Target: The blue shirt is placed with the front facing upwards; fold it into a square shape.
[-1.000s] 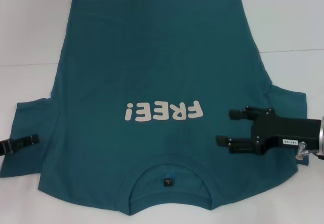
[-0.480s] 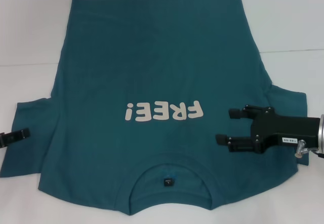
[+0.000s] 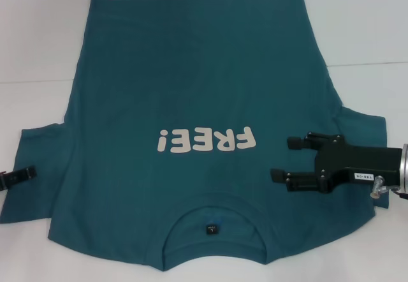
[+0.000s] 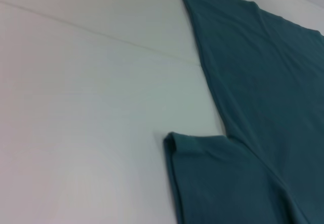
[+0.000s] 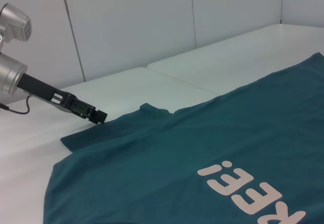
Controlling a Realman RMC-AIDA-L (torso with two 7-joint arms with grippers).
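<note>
Right end effector (image 3: 280, 159) (fingers apart) over blue shirt (image 3: 191, 90).

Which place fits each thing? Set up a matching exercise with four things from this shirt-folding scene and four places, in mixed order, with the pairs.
Things:
1. blue shirt
2. print
3. left gripper
4. right gripper

Places:
A. at the sleeve edge on the robot's left
B. spread flat on the table
C. over the shirt on the robot's right, jaws apart
D. on the shirt's chest

Pairs: 1-B, 2-D, 3-A, 4-C
</note>
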